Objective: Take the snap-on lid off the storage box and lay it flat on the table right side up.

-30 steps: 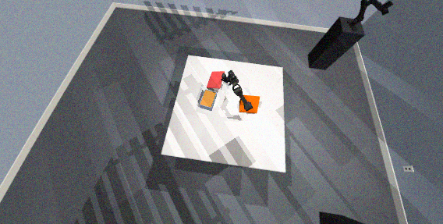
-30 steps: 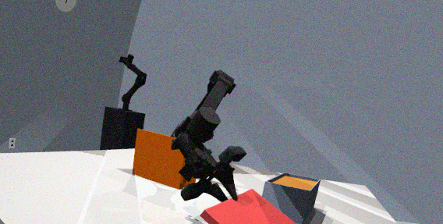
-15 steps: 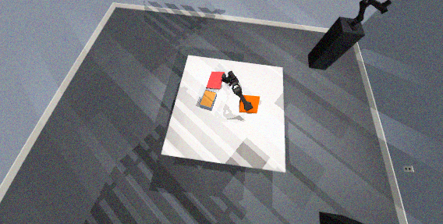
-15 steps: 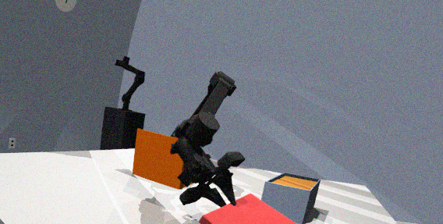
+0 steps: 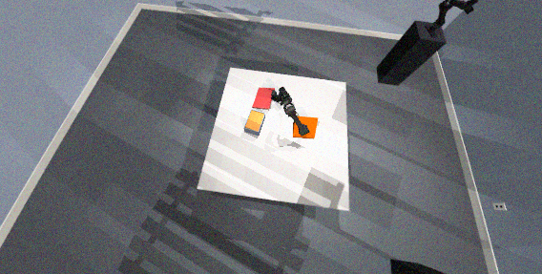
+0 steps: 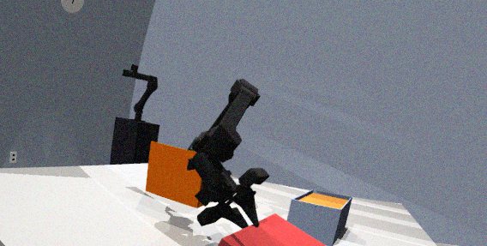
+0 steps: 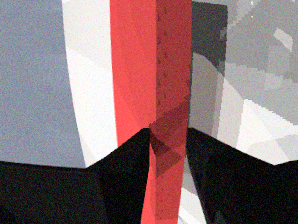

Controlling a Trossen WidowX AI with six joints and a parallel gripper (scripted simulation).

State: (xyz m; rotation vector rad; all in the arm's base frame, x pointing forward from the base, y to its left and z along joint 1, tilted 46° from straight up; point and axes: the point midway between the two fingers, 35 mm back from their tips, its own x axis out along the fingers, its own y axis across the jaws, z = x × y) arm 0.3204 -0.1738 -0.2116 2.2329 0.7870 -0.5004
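Note:
The red lid [image 5: 263,98] [image 6: 276,234] [image 7: 132,50] is off the box and beside it, its broad face up; the bottom of the exterior view cuts it off. My gripper [image 5: 274,94] [image 6: 252,225] [image 7: 167,135] is shut on the lid's edge, with one finger on each side in the wrist view. The gap between lid and table, and any slight tilt, cannot be told clearly. The blue-grey storage box [image 5: 252,133] [image 6: 310,218] stands upright and open at the top, showing an orange-yellow inside.
The white table [image 5: 281,183] carries everything near the arm. A large orange block [image 5: 312,122] [image 6: 171,173] stands by the arm's base. A second black arm [image 5: 444,9] [image 6: 151,89] stands on a dark pedestal [image 5: 410,54] [image 6: 129,143] beyond the table.

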